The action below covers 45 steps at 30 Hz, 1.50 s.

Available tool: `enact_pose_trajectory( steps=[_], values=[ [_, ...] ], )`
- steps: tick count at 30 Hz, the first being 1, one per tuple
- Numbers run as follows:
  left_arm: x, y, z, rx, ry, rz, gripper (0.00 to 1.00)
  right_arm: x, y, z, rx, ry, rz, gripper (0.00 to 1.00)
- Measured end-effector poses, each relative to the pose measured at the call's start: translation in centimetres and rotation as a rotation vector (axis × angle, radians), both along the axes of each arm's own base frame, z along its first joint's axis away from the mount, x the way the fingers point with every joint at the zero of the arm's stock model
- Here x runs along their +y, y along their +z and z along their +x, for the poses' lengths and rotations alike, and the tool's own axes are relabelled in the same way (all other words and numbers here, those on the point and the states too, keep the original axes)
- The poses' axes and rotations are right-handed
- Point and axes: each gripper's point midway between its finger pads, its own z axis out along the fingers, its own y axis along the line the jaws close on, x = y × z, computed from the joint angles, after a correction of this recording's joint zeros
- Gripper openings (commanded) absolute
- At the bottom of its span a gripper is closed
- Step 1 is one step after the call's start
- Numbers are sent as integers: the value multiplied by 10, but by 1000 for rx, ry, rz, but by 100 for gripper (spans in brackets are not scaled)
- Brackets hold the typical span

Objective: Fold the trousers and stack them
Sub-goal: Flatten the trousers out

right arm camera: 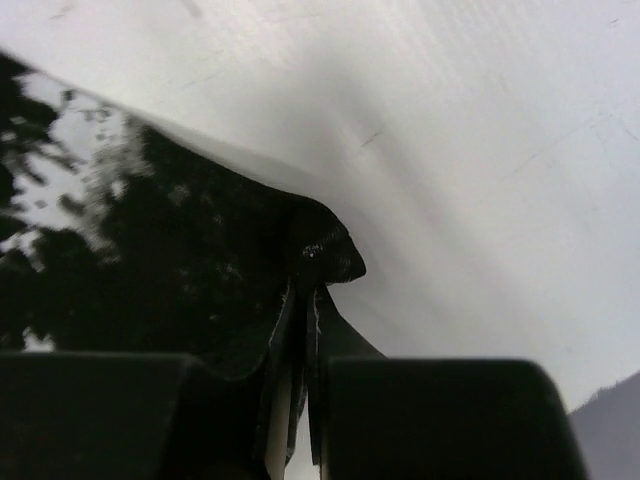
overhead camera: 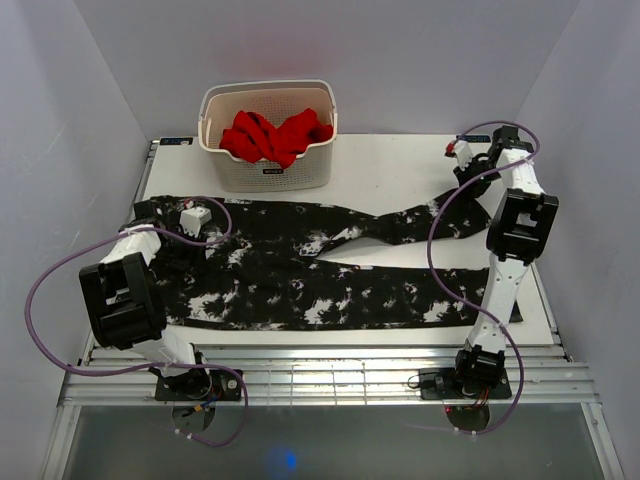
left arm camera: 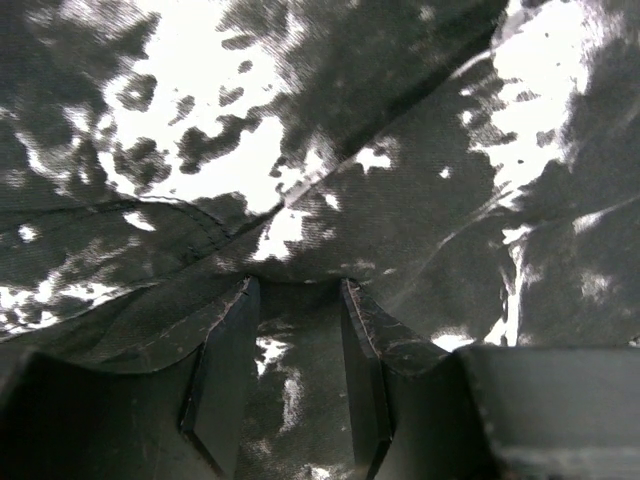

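Pinching speckled black trousers (overhead camera: 300, 272) (legs forked): right end effector (right arm camera: 304, 292).

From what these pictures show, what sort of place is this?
Probably a robot test booth for laundry folding: plain white walls enclose the table, the left arm and right arm are bolted at its edge, and speckled black trousers lie spread before a basket of red clothing.

I see the white table (overhead camera: 400, 165) carrying the trousers (overhead camera: 290, 290), spread left to right across its near half. A cream basket (overhead camera: 240, 170) sits at the far edge, left of centre.
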Motion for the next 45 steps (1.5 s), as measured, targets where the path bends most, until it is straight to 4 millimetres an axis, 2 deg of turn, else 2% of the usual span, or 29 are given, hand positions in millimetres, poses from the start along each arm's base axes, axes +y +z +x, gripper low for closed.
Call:
enact_pose_trajectory(
  steps=[2, 3, 6, 9, 10, 12, 13, 15, 18, 20, 22, 27, 31, 37, 39, 41, 43, 45],
  values=[
    [1, 0, 3, 0, 19, -3, 47, 4, 17, -17, -3, 23, 17, 8],
    [1, -1, 4, 3, 31, -5, 46, 6, 34, -27, -20, 39, 26, 8],
    [5, -1, 10, 13, 77, -17, 45, 12, 106, -63, -155, 116, 5, 8],
    [12, 1, 18, 13, 126, -29, 43, 21, 191, -127, -403, 247, -110, 8],
    [15, 1, 20, 12, 142, -31, 42, 22, 208, -153, -480, 289, -166, 8],
    [21, 1, 21, 13, 173, -31, 41, 23, 216, -203, -599, 375, -270, 8],
    [25, 1, 21, 14, 188, -30, 40, 17, 208, -228, -619, 386, -311, 8],
    [34, -1, 20, 15, 219, -23, 38, -8, 170, -262, -576, 330, -339, 8],
    [45, -7, 19, 29, 252, -12, 37, -41, 91, -296, -404, 222, -267, 8],
    [49, -10, 16, 41, 265, -11, 37, -49, 55, -307, -319, 196, -212, 8],
    [50, -11, 16, 45, 268, -11, 37, -56, 43, -303, -322, 203, -222, 8],
    [49, -11, 16, 46, 268, -12, 37, -72, 44, -274, -428, 263, -353, 8],
    [49, -14, 15, 53, 269, -13, 35, -68, 52, -232, -502, 378, -469, 8],
    [50, -17, 16, 63, 283, -14, 34, -52, 74, -156, -588, 495, -592, 8],
    [50, -17, 16, 64, 285, -15, 34, -56, 74, -140, -593, 498, -638, 8],
    [50, -17, 16, 64, 286, -15, 34, -66, 66, -133, -572, 485, -678, 8],
    [50, -16, 15, 66, 285, -15, 38, -80, 51, -131, -519, 461, -691, 17],
    [47, -15, 11, 78, 279, -23, 46, -95, 38, -130, -460, 415, -699, 54]
  ],
)
